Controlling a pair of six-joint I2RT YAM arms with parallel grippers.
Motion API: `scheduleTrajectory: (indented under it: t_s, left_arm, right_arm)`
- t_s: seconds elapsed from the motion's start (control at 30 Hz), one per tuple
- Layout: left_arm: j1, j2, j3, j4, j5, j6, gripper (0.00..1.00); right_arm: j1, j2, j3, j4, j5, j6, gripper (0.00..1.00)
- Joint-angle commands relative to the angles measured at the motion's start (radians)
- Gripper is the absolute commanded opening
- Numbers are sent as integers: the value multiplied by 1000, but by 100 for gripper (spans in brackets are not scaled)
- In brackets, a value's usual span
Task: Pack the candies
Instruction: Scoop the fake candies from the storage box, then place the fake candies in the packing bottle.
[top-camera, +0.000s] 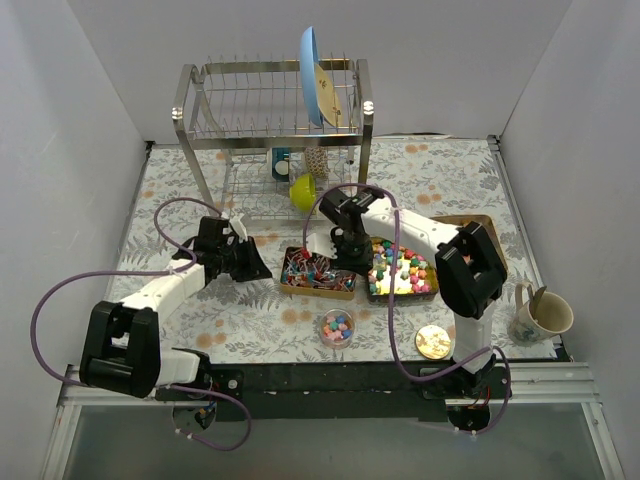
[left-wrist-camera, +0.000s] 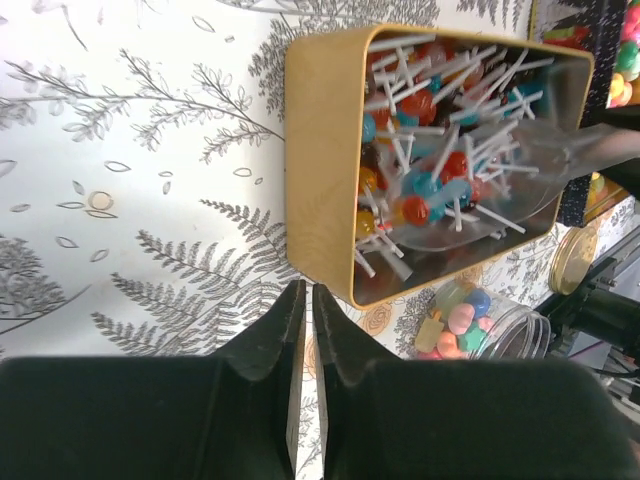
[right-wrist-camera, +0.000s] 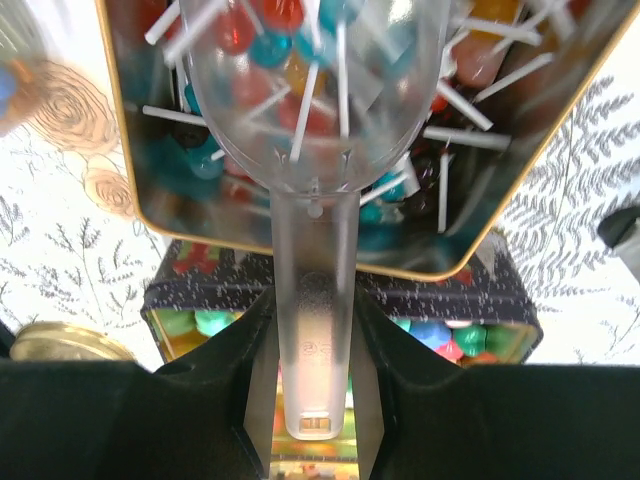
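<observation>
A gold tin holds red, blue and orange sweets with white sticks. My right gripper is shut on the handle of a clear plastic scoop. The scoop's bowl lies in the tin among the sweets. A black box to the right holds multicoloured pastel candies. A small glass jar in front holds a few pastel candies. My left gripper is shut and empty, just left of the tin, with its tip near the tin's corner.
A round gold lid lies at the front right. A mug stands at the right edge. A dish rack with a blue plate and a green bowl stands at the back. Another gold tin sits to the right of the black box.
</observation>
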Motion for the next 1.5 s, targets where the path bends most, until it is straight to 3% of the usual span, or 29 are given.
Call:
scheduleTrajectory:
  t_s: [0.0,0.5,0.7,0.8,0.93,1.07,1.1,1.17,1.23,1.47]
  left_arm:
    - [48,-59,5,-27,38,57,9]
    - [107,20,98,-6,150,27,15]
    - [114,48,130,-4,167,30,20]
    - [117,53,138,-15,170,48,38]
    - [119,57,134,-32,184,76,54]
    - [127,50,117,-39,142,68,70]
    - [127,48,114,-39,138,65,78]
    - [131,44,103,-33,132,64,83]
    - [134,37,100,-27,127,62,98]
    - [160,8,71,10,118,37,98]
  right_arm:
    - [14,-62,-48,122,-87,-46,1]
    - [-48,-232,-281,360,-168,29,1]
    - [-101,-378,-434,503,-233,21,1]
    - [-118,-438,-473,530,-286,21,1]
    - [-127,-540,-528,586,-296,35,1]
    - [-131,-610,-531,512,-300,-2,1]
    - [-133,-626,-533,495,-299,-31,1]
    - [-133,-672,-536,435,-300,-77,1]
    - [-133,-718,-542,351,-297,-138,1]
    - [-128,-803,-533,110,-209,-289,1]
